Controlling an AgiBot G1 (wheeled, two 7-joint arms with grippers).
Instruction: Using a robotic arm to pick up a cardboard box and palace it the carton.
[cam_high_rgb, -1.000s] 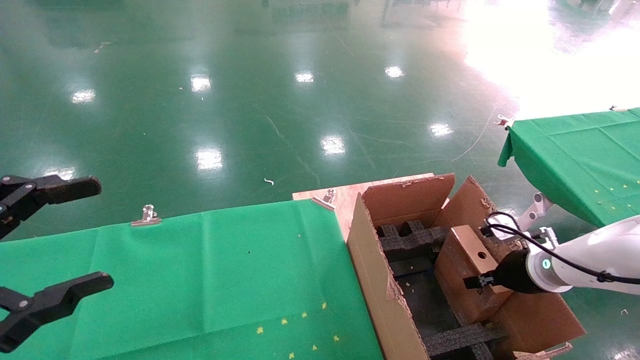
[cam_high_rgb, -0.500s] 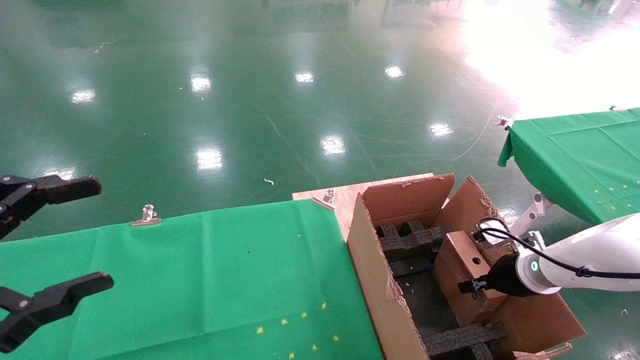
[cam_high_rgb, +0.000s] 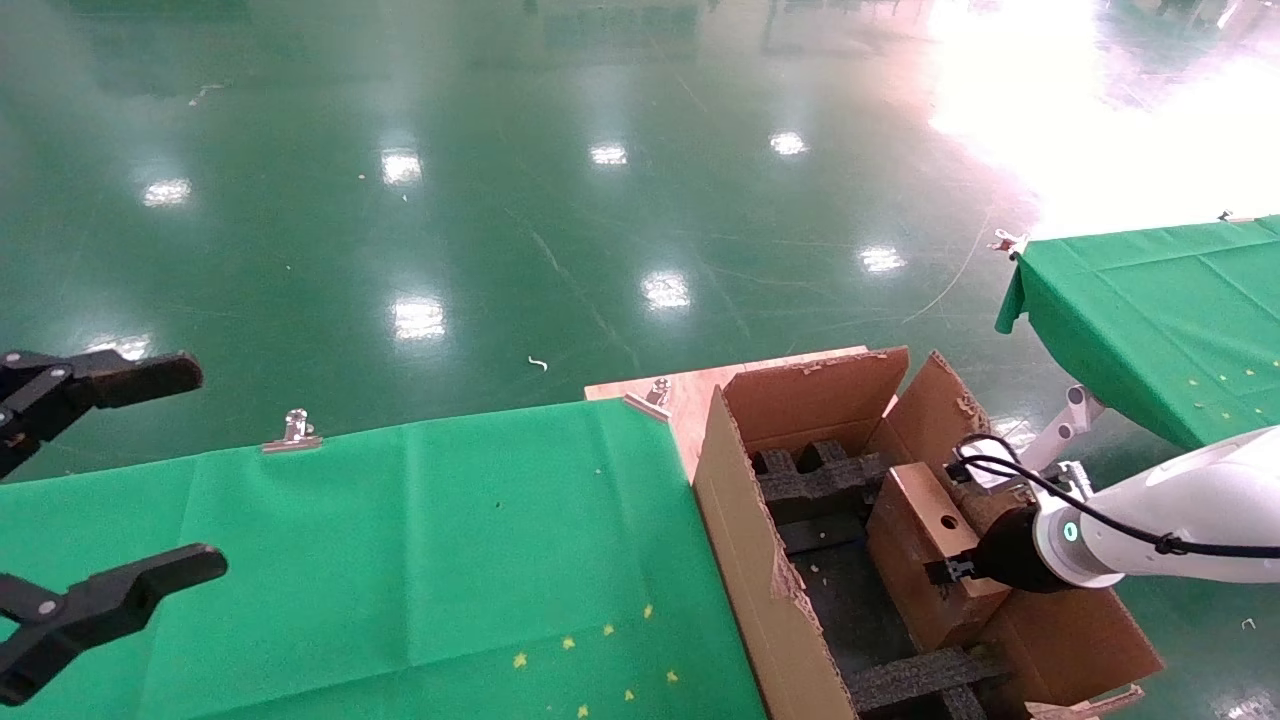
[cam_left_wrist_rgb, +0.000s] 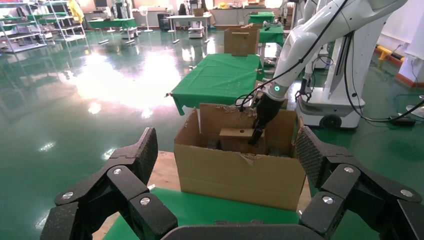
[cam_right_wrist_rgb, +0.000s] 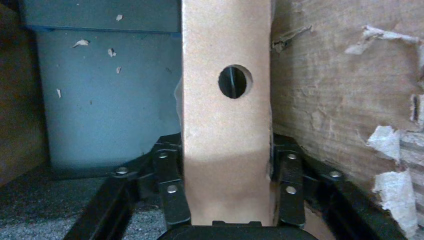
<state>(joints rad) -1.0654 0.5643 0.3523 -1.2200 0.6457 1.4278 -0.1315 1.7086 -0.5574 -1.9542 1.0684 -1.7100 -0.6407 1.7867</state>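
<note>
The white robotic arm (cam_high_rgb: 1180, 510) reaches into the large brown carton (cam_high_rgb: 740, 540) from the right. My right gripper (cam_high_rgb: 955, 570) is opening around the small cardboard box (cam_high_rgb: 925, 530), which has a round hole in its top face, and is releasing it inside the carton against the right wall. In the right wrist view the box (cam_right_wrist_rgb: 225, 125) sits between the fingers (cam_right_wrist_rgb: 170, 190) of the right gripper (cam_right_wrist_rgb: 227, 165). The left wrist view shows the carton (cam_left_wrist_rgb: 240, 172), the box (cam_left_wrist_rgb: 237, 140) and the arm (cam_left_wrist_rgb: 310, 35) from farther off. My left gripper (cam_high_rgb: 165, 470) is open and empty at the far left.
Black foam inserts (cam_high_rgb: 820, 475) lie at the carton's far end, and another (cam_high_rgb: 915, 675) at its near end. The carton stands beside a green-cloth table (cam_high_rgb: 400, 560) with metal clips (cam_high_rgb: 292, 432). A second green table (cam_high_rgb: 1160, 310) stands at the right.
My right gripper has lowered the cardboard box a little deeper into the carton and shifted it slightly left. The left arm has not moved.
</note>
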